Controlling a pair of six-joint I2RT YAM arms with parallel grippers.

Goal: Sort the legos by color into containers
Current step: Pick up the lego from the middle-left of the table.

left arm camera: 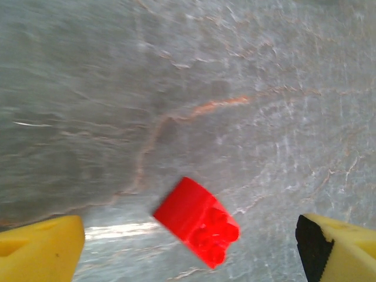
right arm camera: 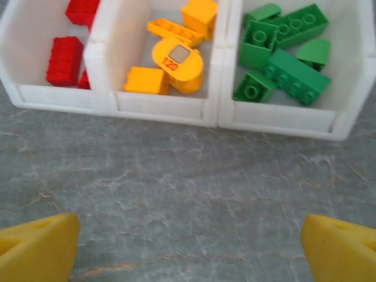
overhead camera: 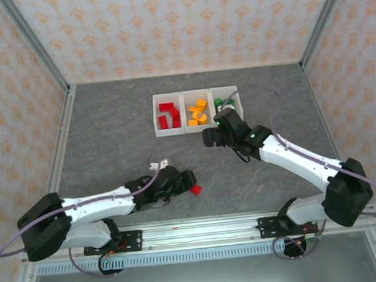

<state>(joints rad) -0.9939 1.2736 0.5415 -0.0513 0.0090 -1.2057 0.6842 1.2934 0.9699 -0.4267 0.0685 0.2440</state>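
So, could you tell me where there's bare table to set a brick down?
Bare table lies left of the containers, and between their front wall and the red brick. Inside the containers it is crowded; the right fingers hang before them.

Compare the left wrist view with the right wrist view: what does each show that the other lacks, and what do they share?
Left wrist view: one loose red brick lying on the table, between the open fingers of the left gripper.
Right wrist view: the row of three white bins just ahead of the open right gripper, holding red bricks, orange-yellow bricks and green bricks, one colour per bin.
Shared: the grey marbled table, and yellow fingertips spread at the bottom corners, holding nothing.
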